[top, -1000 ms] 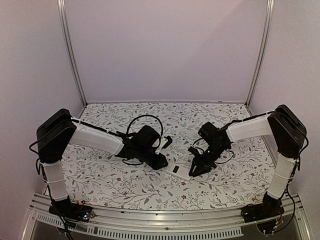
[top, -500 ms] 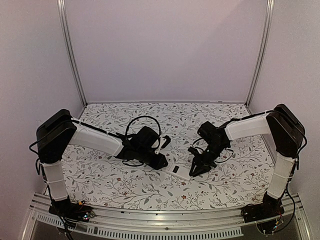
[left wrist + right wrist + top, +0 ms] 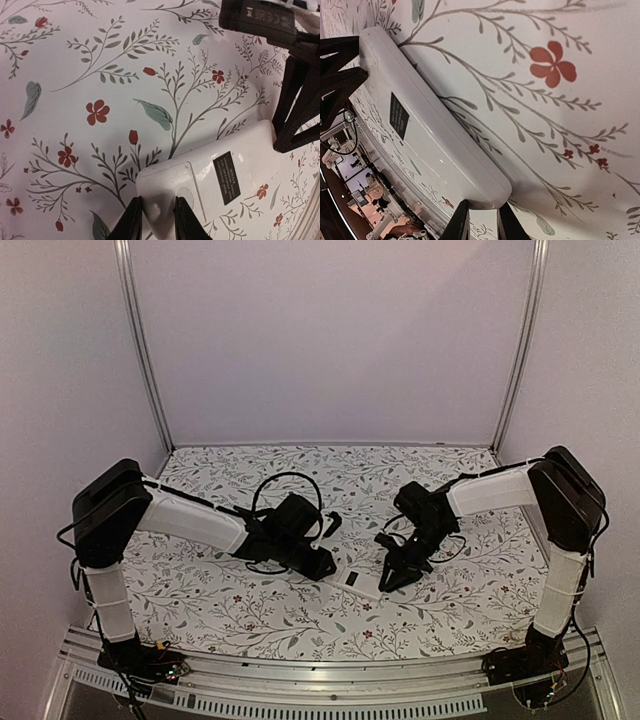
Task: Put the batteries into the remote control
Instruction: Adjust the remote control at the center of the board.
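Floral-printed white tablecloth (image 3: pixel 200 600), with small flat white plastic remote control (image 3: pixel 358 580) lying back-up near centre. Left gripper (image 3: pixel 156 209) pinching remote's one end. Right gripper (image 3: pixel 482 211) at remote's opposite end, fingers near together; grip unclear.

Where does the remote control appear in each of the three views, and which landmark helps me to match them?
Top external: the remote control lies slightly below and right of the picture's centre.
Left wrist: the remote control fills the lower right, white back up.
Right wrist: the remote control is a long white bar from upper left to bottom centre.
Shared landmark: the dark label on its back, seen again in the left wrist and right wrist views.
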Motion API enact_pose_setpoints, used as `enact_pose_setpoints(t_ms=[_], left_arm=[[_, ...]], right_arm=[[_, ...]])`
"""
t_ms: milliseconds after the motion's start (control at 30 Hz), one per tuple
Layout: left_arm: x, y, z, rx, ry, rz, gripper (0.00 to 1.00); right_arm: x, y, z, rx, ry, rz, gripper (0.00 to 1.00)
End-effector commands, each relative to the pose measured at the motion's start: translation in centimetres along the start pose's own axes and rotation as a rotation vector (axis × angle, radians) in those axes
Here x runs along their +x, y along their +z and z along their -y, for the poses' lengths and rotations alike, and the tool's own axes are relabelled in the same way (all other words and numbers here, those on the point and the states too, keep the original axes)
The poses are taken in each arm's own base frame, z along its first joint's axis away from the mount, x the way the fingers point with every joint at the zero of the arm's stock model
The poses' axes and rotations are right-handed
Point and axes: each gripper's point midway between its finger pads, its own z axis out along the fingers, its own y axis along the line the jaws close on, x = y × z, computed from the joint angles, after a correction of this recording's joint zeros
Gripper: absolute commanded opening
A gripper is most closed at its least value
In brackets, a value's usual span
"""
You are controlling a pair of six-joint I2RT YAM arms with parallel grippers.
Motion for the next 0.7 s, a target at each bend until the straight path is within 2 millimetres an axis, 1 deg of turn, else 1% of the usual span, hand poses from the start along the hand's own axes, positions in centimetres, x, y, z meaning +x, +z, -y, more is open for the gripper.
enact_pose_setpoints(t_ms=[0, 167, 267, 367, 500, 600, 667], left_arm=[[7.4, 0.4, 2.2, 0.051, 0.026, -0.225, 0.25], [6.7, -0.8, 1.6, 0.016, 0.018, -0.196, 0.33], [6.1, -1.6, 1.6, 0.020, 0.006, -0.173, 0.36], [5.4, -2.4, 1.7, 0.031, -0.006, -0.139, 0.42], [4.6, -3.7, 1.0, 0.030, -0.049, -0.089, 0.50], [4.7, -4.0, 0.2, 0.017, -0.084, -0.077, 0.50], [4.9, -4.0, 0.1, 0.018, -0.090, -0.070, 0.49]], right_arm=[[-4.2, -0.2, 3.3, 0.122, -0.040, 0.132, 0.20], [-5.0, -1.3, 3.5, 0.125, -0.037, 0.149, 0.25], [-5.7, -1.6, 3.0, 0.112, -0.046, 0.151, 0.30], [-6.5, -1.6, 2.2, 0.078, -0.058, 0.153, 0.36], [-6.5, -1.8, 1.7, 0.062, -0.059, 0.139, 0.45], [-6.2, -2.5, 1.5, 0.075, -0.070, 0.145, 0.49], [-6.0, -2.7, 1.5, 0.085, -0.075, 0.143, 0.50]])
